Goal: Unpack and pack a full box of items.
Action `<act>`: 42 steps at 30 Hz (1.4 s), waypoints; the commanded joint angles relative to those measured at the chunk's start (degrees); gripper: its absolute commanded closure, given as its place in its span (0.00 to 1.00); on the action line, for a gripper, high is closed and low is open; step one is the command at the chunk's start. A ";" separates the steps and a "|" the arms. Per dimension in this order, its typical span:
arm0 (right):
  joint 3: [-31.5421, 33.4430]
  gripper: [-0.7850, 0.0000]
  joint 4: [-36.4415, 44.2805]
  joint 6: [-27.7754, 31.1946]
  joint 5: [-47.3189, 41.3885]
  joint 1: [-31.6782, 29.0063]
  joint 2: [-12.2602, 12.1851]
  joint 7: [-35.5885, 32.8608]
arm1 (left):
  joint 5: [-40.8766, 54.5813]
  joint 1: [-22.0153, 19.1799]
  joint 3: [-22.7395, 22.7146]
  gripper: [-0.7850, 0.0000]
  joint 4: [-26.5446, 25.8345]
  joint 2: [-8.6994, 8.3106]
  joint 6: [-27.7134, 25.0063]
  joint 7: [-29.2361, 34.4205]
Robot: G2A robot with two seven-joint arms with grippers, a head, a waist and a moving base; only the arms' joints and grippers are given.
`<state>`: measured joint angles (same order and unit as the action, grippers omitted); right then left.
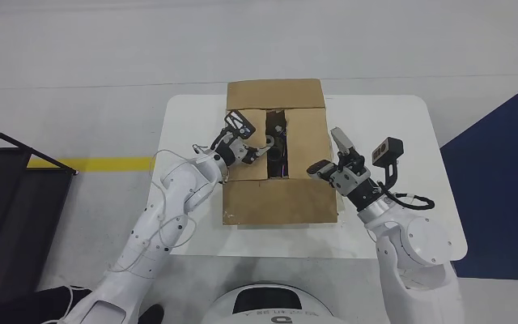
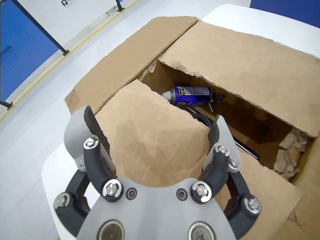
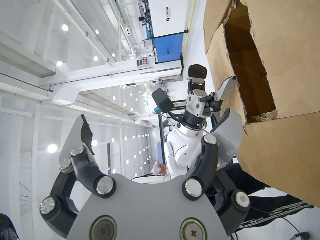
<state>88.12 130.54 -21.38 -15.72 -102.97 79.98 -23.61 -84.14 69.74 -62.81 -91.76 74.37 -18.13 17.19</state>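
Brown cardboard is sitting between the wide-spread fingers of the left gripper (image 2: 152, 123): it is the torn inner flap (image 2: 150, 146) of the box (image 1: 279, 202), which is standing in the middle of the white surface (image 1: 405, 121). The right gripper (image 3: 157, 122), also spread and holding nothing, is hovering at the box's opposite side, with one finger just beside the other inner flap's edge. Through the gap between the flaps, a blue spray can (image 2: 190, 94) is lying on its side inside the box, and crumpled paper (image 2: 290, 151) is showing in a corner.
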 commanded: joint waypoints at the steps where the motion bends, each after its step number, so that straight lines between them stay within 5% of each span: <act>1: 0.00 0.00 0.00 0.00 0.00 0.00 0.00 0.00 | 0.00 0.00 0.00 0.00 0.00 0.00 0.00 0.00; 5: 0.41 0.00 -1.56 0.37 -1.83 0.81 0.14 2.37 | -0.49 0.80 -0.29 0.00 -0.47 -0.08 0.96 -1.54; 13: -2.52 0.00 -15.62 4.90 2.35 12.78 1.07 21.01 | -1.11 -0.09 2.19 0.00 3.24 0.49 2.73 -2.40; 23: -1.05 0.00 -18.45 4.04 -1.79 13.75 1.34 24.16 | -1.11 -0.09 2.19 0.00 3.24 0.49 2.73 -2.40; 28: -1.23 0.00 -33.21 4.01 -4.38 24.70 2.66 42.06 | -1.11 -0.09 2.19 0.00 3.24 0.49 2.73 -2.40; 42: -12.61 0.00 -66.14 20.87 -0.88 45.18 5.80 47.77 | -1.11 -0.09 2.19 0.00 3.24 0.49 2.73 -2.40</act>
<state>75.69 65.70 -1.27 -16.37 -58.49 85.64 24.22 -85.24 69.65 -60.62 -88.52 74.85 -15.40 14.79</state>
